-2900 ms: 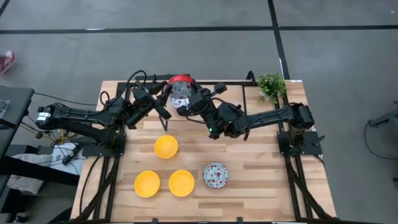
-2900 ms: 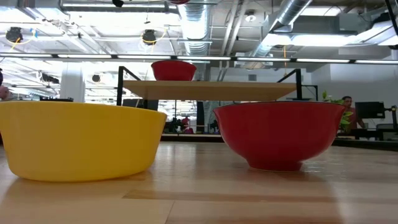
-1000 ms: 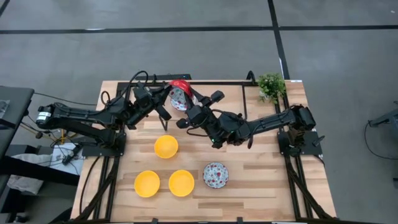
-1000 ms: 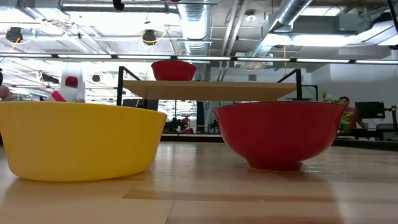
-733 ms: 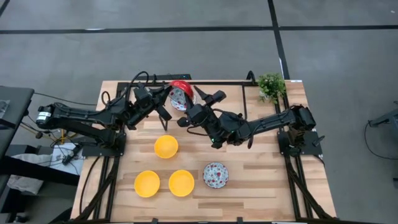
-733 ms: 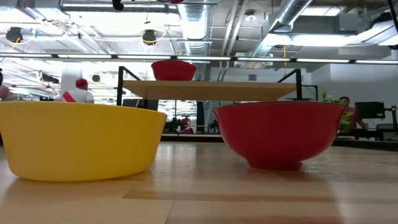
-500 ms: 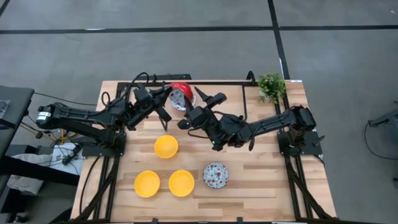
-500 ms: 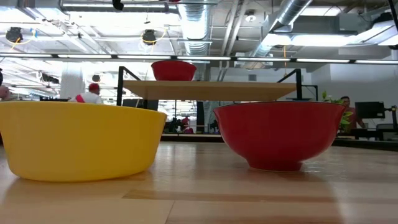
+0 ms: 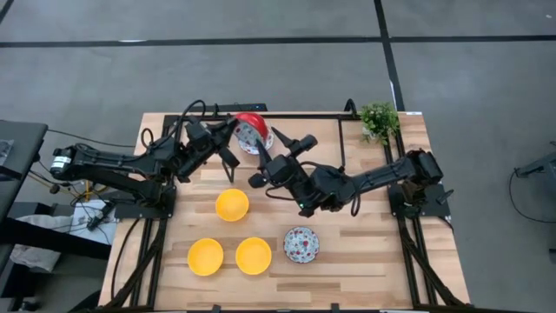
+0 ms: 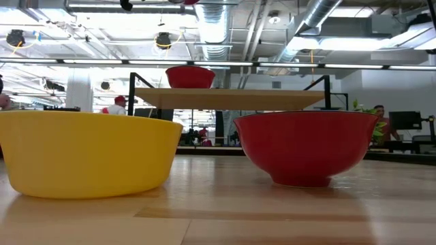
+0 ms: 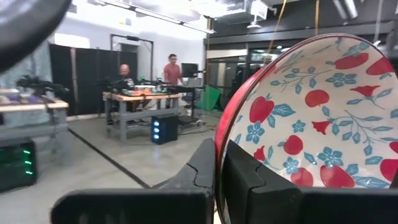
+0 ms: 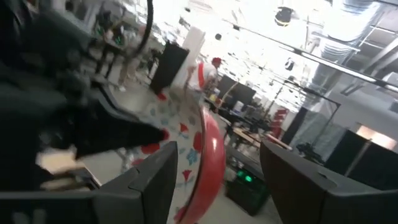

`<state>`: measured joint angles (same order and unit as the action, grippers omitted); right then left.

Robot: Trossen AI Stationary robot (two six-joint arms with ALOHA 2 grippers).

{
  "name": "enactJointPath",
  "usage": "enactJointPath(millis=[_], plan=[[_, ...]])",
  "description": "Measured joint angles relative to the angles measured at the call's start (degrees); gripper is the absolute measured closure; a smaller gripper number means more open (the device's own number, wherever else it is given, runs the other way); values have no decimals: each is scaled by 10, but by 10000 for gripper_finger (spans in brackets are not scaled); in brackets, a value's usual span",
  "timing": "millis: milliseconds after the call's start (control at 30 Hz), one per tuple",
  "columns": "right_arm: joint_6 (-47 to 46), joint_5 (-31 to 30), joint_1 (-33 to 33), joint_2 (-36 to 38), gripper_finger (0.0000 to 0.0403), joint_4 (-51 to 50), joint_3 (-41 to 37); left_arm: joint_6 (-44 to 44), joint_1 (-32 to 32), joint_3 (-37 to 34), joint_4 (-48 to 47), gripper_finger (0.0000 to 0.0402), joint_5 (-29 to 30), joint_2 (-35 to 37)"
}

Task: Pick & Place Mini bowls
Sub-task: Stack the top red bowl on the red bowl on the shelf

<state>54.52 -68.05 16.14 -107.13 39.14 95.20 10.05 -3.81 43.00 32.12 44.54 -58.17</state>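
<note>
My left gripper (image 9: 233, 139) is shut on a mini bowl (image 9: 253, 136) that is white with red-blue flowers inside and red outside. It holds the bowl above the table's far middle. My right gripper (image 9: 280, 159) stands open just near and right of that bowl, touching nothing. Its wrist view shows the bowl (image 12: 200, 163) edge-on ahead of the spread fingers. On the table rest three yellow mini bowls (image 9: 232, 205) (image 9: 205, 256) (image 9: 254, 255) and a second floral bowl (image 9: 301, 244), each on its base. My left gripper pinches the floral bowl's rim (image 11: 219, 134), with one finger (image 11: 252, 186) inside the bowl and the other finger (image 11: 198, 174) against the red outside. The fingers come in roughly level from the table's left. The bowl is lifted clear and tipped, its inside facing partly up.
A small green potted plant (image 9: 380, 120) stands at the far right corner. A raised black-framed shelf (image 10: 228, 98) spans the far edge and carries a red bowl (image 10: 190, 76). Bare wood lies between the arms and the near bowls. People move in the room behind.
My right gripper has opened, let go of the floral bowl and drawn back from it toward the table's near edge. The bowl stays tipped in my left gripper, which has kept its place.
</note>
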Motion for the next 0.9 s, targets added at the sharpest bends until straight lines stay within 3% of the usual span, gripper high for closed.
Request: enactJointPath(millis=[133,333,500,700,800,900], plan=[[6,-14,9,3,184,3,0,18,5,0,-2,393,20,0],[83,-151,22,18,185,2,0,22,6,0,-4,393,47,0],[43,-172,31,48,221,-102,-3,21,5,0,-4,393,71,0],[-205,-219,6,92,331,-400,-3,13,0,0,-6,393,80,0],[-385,-195,-8,112,385,-575,-3,-3,0,0,-6,393,80,0],[-577,-150,-20,135,394,-753,-4,-20,0,1,-11,393,80,0]])
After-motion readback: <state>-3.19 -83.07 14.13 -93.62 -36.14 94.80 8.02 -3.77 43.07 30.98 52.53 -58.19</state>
